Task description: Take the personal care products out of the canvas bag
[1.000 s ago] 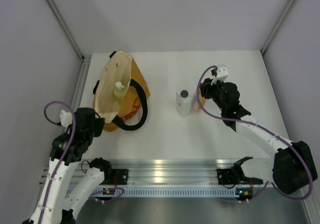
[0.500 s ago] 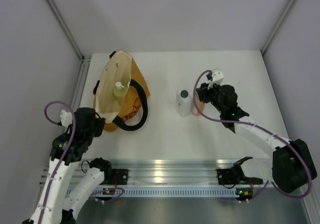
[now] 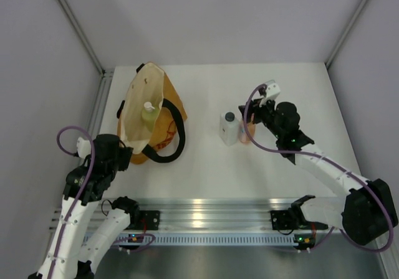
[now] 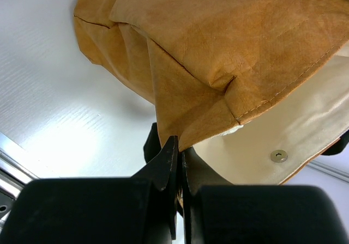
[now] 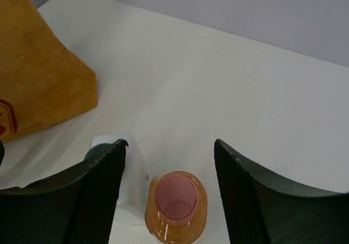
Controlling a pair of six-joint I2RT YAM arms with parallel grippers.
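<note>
The mustard-orange canvas bag [image 3: 140, 98] lies open at the left of the table, and a pale green bottle [image 3: 148, 113] stands inside it. My left gripper [image 3: 128, 149] is shut on the bag's near edge; in the left wrist view its fingertips [image 4: 173, 146] pinch the orange fabric [image 4: 218, 48]. A clear-white bottle with a black cap [image 3: 229, 128] stands mid-table, with an orange bottle with a pink cap [image 3: 245, 134] right beside it. My right gripper [image 5: 170, 144] hangs open above the orange bottle [image 5: 175, 206], its fingers clear of it on both sides. The clear bottle [image 5: 131, 170] sits partly behind the left finger.
The bag's black strap handle [image 3: 167, 153] loops onto the table toward the centre. Grey enclosure walls rise at the left, back and right. An aluminium rail [image 3: 206, 212] runs along the near edge. A corner of the bag [image 5: 38, 75] shows at the right wrist view's left.
My right gripper opened wider above the orange bottle beside the clear-white one. The bottle still stands free. The left arm and the bag have not moved.
</note>
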